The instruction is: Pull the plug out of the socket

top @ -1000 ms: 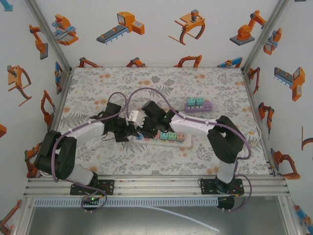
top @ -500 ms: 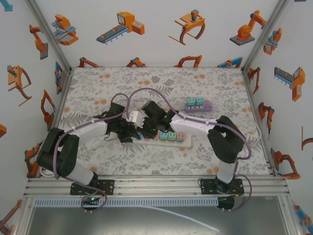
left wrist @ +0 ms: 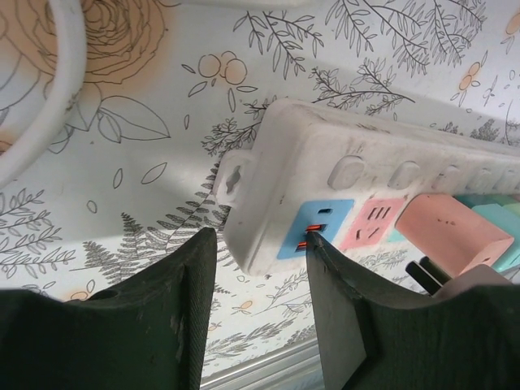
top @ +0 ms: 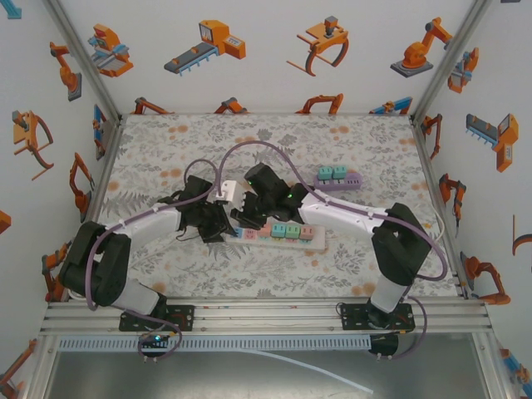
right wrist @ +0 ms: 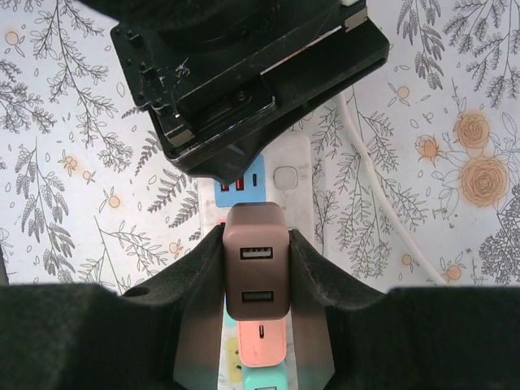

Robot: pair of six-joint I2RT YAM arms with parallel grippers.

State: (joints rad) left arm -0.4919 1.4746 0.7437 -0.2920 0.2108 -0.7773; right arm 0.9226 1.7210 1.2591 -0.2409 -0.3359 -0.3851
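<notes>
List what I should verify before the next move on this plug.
1. Right end effector clamped on the plug: ok.
2. Left end effector straddling the end of the power strip: ok.
3. Left fingers pressing the strip firmly: cannot tell; a sliver of gap shows on one side.
4. Plug's prongs free of the strip: cannot tell; they partly show in the left wrist view.
5. White cord lying loose on the table: ok.

Bright even diffuse light, soft faint shadows, sharp overhead view, close wrist foregrounds slightly soft
</notes>
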